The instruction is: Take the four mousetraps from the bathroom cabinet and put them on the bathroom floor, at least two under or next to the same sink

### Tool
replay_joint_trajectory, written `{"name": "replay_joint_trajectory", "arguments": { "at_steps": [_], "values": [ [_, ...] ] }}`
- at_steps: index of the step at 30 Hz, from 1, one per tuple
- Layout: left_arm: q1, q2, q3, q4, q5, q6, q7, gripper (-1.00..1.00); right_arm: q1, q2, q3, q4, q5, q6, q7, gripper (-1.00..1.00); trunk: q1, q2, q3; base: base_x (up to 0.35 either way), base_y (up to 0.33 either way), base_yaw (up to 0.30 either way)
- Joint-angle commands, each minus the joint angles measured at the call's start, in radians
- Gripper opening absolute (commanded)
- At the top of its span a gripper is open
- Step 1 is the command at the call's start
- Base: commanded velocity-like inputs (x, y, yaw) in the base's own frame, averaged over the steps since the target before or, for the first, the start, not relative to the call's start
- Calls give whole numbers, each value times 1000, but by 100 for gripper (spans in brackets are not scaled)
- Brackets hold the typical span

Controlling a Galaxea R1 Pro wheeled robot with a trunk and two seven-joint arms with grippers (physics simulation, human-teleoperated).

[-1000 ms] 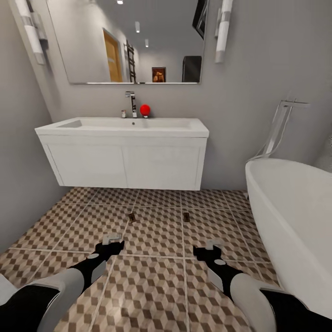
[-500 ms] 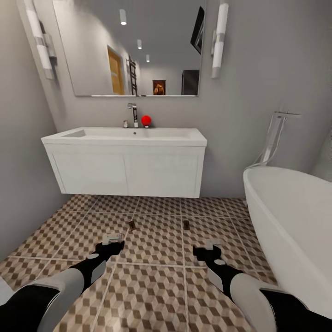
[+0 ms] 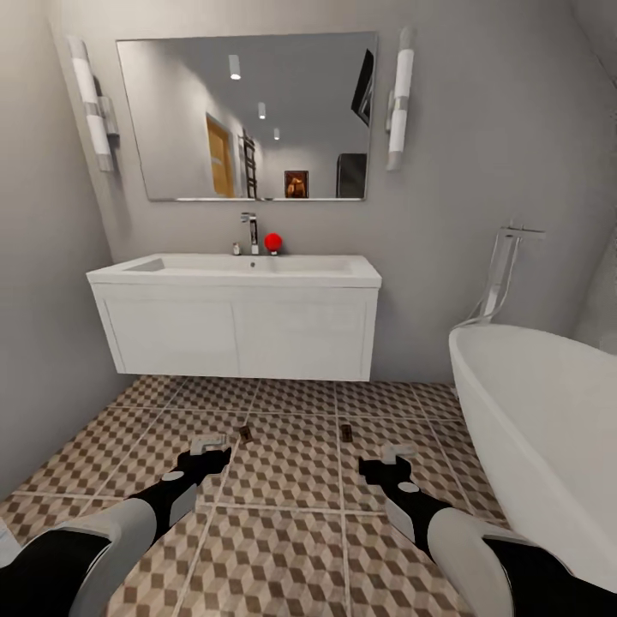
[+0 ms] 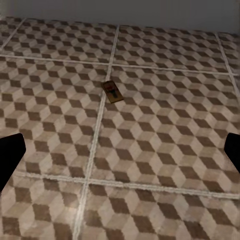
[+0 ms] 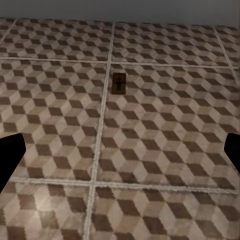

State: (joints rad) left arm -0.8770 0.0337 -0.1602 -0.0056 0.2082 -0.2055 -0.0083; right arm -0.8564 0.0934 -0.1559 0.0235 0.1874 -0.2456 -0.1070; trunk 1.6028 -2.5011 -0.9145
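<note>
Two mousetraps lie flat on the bathroom floor [image 3: 283,523] in front of the bathroom sink [image 3: 236,267]: one [image 3: 245,434] just ahead of my left gripper [image 3: 208,445], the other [image 3: 346,433] ahead and left of my right gripper [image 3: 395,452]. The left wrist view shows a mousetrap [image 4: 112,92] on a grout line beyond the open left gripper [image 4: 120,155]. In the right wrist view a mousetrap [image 5: 118,82] lies beyond the open right gripper [image 5: 120,155]. Neither gripper holds anything. The cabinet is in view.
A white oval bathtub [image 3: 548,411] with a chrome floor faucet [image 3: 501,274] stands close on the right. A grey wall [image 3: 43,343] closes the left side. On the sink sit a chrome faucet [image 3: 250,231] and a red ball [image 3: 273,242], under a mirror [image 3: 248,120].
The whole view has shifted: the sink and mirror now sit lower and smaller, so the camera moved back or up. Both arms and the two mousetraps keep their places.
</note>
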Motion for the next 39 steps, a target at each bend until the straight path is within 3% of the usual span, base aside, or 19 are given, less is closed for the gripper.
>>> {"name": "replay_joint_trajectory", "arguments": {
  "at_steps": [1,6,39],
  "values": [
    [-1,0,-9,1,10,-3,-1,100,-1,0,-8,3,11,-4,-5,100,-1,0,3,0,0,0],
    [-1,0,-9,1,11,-3,-1,100,-1,0,-8,3,11,-4,-5,100,-3,1,22,0,0,0],
    [0,1,-9,1,12,0,-1,100,-1,0,-8,3,11,-4,-5,100,-129,232,126,0,0,0]
  ]
}}
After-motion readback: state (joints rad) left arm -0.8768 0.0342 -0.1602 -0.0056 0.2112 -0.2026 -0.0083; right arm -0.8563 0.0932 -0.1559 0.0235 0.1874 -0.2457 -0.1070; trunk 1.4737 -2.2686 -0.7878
